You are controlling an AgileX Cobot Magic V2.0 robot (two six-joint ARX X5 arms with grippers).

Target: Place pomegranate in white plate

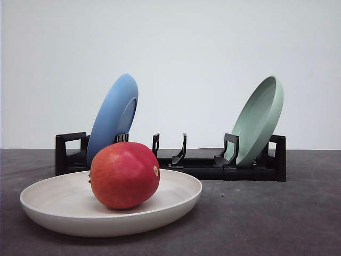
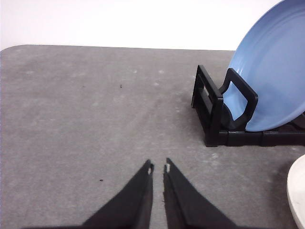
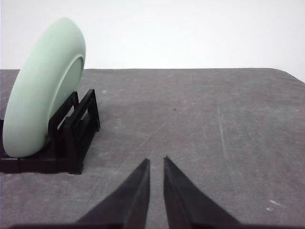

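Nearest the front camera, the white plate point(image 1: 64, 205) sits flat on the bench point(image 1: 266, 218) in the lower left of the frame, and the pomegranate point(image 1: 124, 175) already rests inside it, a little right of the plate's middle, with its small pale spot turned toward the right

Left gripper point(image 2: 158, 168), low in the middle of its wrist view, has its fingers drawn almost together with only a thin slit between them and nothing held. Outward from it lies bare bench, then the black rack point(image 2: 212, 107) with the blue plate point(image 2: 276, 71) leaning in it at the upper right of that frame; a pale sliver of the white plate's rim shows at the lower right edge. By that sliver I judge the left arm the nearer one to the fruit

Right gripper point(image 3: 156, 162) is likewise nearly closed and empty, with the pale green plate point(image 3: 40, 90) standing in the rack at the left of its frame

Being round, the pomegranate offers no long axis to line up with. As things lie, the task looks done, and no further grasp seems called for
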